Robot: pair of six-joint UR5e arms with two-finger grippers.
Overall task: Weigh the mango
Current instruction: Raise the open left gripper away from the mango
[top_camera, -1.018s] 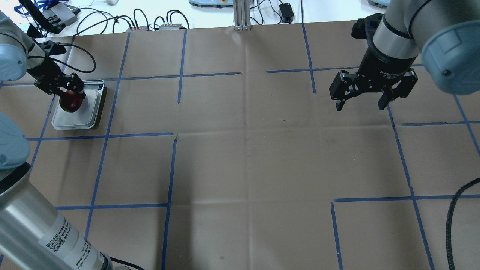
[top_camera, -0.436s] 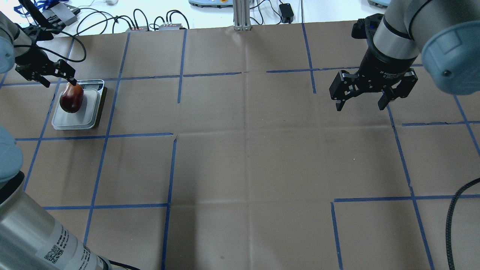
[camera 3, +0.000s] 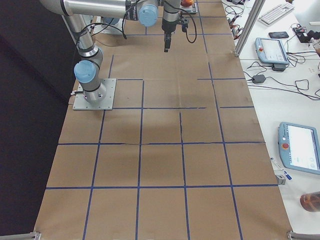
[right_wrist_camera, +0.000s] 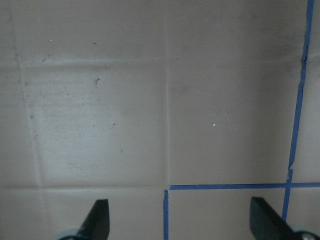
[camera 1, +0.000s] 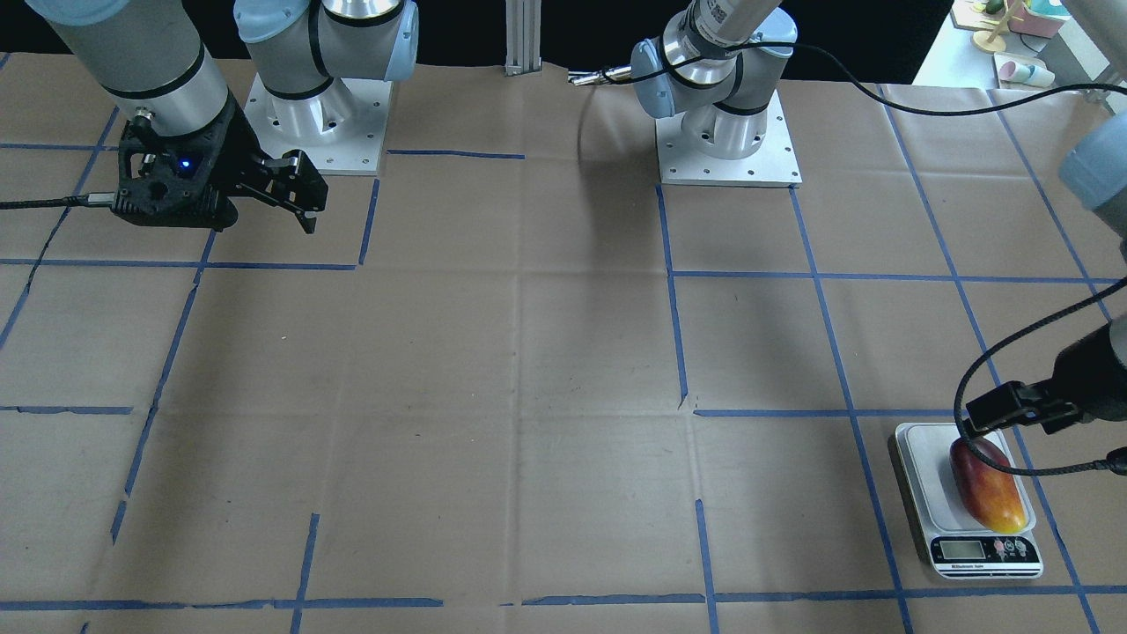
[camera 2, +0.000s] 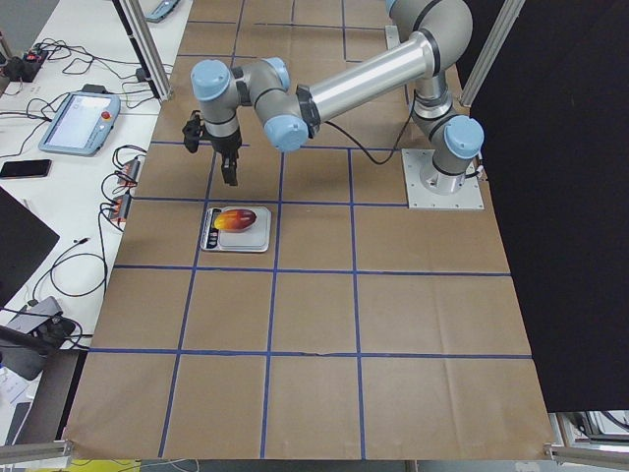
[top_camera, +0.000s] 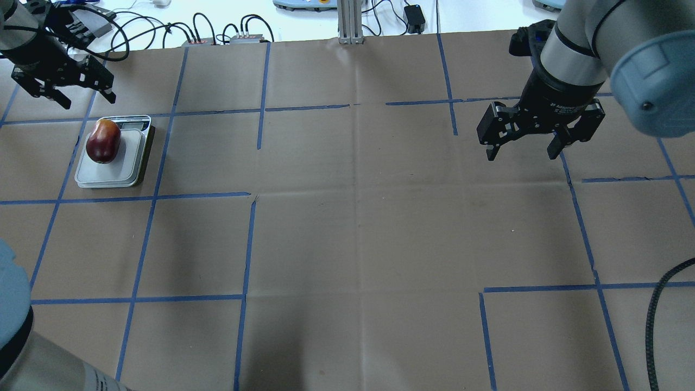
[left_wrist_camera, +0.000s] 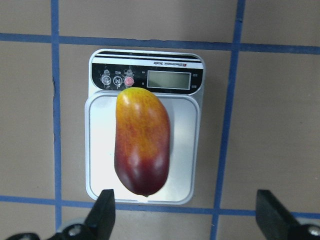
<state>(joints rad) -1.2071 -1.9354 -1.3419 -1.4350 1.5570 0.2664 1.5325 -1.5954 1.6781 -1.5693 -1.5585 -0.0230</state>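
Observation:
The mango (top_camera: 103,141), dark red with an orange-yellow end, lies lengthwise on the white plate of the scale (top_camera: 117,169), its yellow end toward the display. It also shows in the left wrist view (left_wrist_camera: 142,140) on the scale (left_wrist_camera: 186,150) and in the front view (camera 1: 988,484). My left gripper (top_camera: 87,100) is open and empty, raised above and beyond the scale's far edge; its fingertips (left_wrist_camera: 102,215) stand wide apart in the wrist view. My right gripper (top_camera: 522,155) is open and empty, hovering over bare table at the far right.
Brown paper with a blue tape grid covers the table (top_camera: 358,217). Cables and small boxes (top_camera: 239,38) and an aluminium post (top_camera: 350,21) line the far edge. A black cable (top_camera: 662,304) hangs at the right front.
My left gripper has let go of the mango, opened, and lifted away toward the table's far edge. The mango stays on the scale. The right arm has not moved.

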